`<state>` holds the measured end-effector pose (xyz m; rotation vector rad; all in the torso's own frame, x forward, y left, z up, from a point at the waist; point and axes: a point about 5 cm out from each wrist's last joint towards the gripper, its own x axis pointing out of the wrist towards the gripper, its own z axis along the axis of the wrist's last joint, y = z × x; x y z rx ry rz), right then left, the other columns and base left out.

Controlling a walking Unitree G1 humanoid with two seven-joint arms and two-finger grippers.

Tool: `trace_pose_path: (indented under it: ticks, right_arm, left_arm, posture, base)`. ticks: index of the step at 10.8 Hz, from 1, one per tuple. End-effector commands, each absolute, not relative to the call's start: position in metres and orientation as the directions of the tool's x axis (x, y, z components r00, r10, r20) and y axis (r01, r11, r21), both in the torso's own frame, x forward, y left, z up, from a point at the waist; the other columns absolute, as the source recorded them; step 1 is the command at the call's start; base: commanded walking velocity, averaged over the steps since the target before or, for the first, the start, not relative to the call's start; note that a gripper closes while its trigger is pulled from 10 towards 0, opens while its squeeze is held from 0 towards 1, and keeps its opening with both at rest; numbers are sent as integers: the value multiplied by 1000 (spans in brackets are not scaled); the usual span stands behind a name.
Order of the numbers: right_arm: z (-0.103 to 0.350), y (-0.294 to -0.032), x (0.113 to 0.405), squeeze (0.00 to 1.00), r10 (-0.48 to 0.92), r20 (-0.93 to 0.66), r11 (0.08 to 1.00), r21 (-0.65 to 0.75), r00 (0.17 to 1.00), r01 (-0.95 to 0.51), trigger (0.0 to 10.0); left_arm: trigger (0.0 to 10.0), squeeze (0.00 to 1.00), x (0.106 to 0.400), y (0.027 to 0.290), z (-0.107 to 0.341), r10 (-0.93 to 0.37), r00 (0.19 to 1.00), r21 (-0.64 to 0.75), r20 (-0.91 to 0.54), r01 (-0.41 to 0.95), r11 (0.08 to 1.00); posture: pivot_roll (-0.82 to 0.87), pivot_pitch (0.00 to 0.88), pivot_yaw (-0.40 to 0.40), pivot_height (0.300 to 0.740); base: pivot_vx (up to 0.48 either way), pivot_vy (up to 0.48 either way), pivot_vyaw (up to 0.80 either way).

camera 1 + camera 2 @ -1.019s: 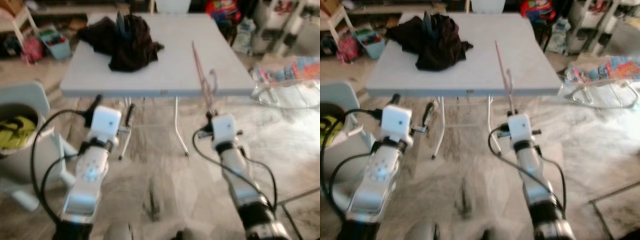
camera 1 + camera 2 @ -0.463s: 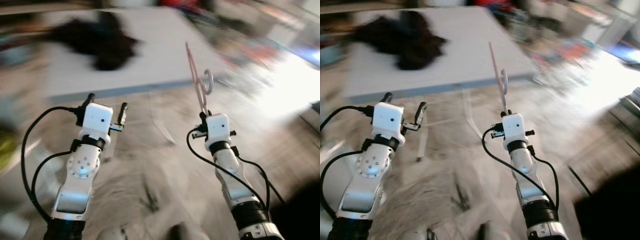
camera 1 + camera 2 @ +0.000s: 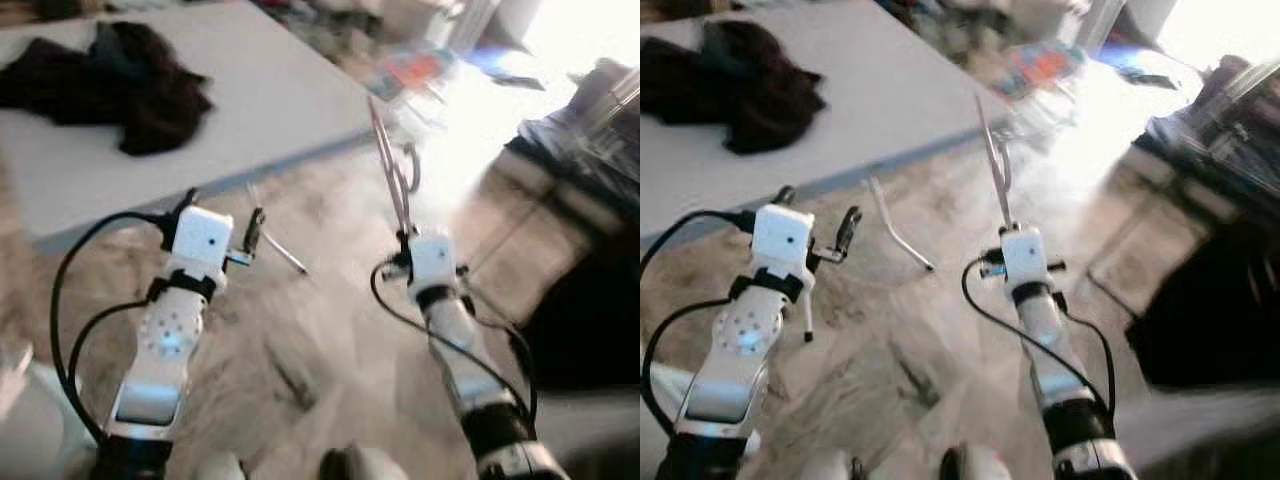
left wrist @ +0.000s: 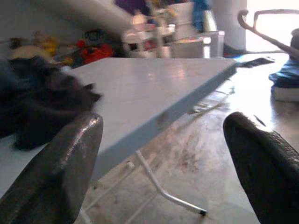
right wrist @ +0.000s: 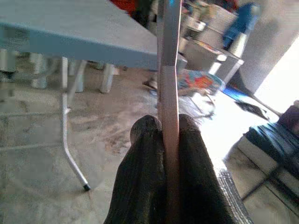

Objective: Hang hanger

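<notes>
Right tool (image 3: pixel 404 232) clamped on thin pink plastic hanger (image 3: pixel 386 150), held upright over floor beside white folding desk (image 3: pixel 250 90). Left tool (image 3: pixel 222 208) apart, empty. Pickup done; rail partly visible at right, hanging remains.
</notes>
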<state>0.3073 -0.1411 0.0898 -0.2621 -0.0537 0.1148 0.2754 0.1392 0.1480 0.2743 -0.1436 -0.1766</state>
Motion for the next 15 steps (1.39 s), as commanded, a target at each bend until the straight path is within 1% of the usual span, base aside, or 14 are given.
trace_pose_path:
  ticks: [1,3,11,13,14,15]
  right_arm:
    - [89,-154,306,0,85,32,959,-275,996,-73,10000]
    - [84,-153,305,0,82,8,957,-280,997,-77,10000]
    - [78,-152,304,0,84,-25,957,-276,996,-87,10000]
    - [75,-153,303,0,76,-40,958,-273,996,-84,10000]
    - [70,-154,301,0,54,-69,964,-255,996,-70,10000]
    - [65,-156,299,0,23,-101,969,-241,995,-46,10000]
  left_arm:
    - [10000,0,276,129,149,-230,966,270,118,191,944]
    - [10000,0,277,129,146,-242,966,254,89,213,944]
    - [10000,0,278,127,146,-256,963,270,87,224,936]
    - [10000,0,275,123,143,-299,951,288,84,264,921]
    - [10000,0,272,121,136,-337,940,278,59,309,910]
    - [10000,0,269,124,126,-361,932,282,26,340,897]
  posture:
    - [7,66,-71,740]
    - [7,64,-71,740]
    - [9,57,-73,740]
    - [8,56,-75,740]
    - [7,55,-74,740]
    - [6,52,-67,740]
  base:
    - [0,0,-800]
    - [0,480,-800]
    - [0,480,-800]
    - [0,120,-800]
    - [0,0,-581]
    - [0,0,0]
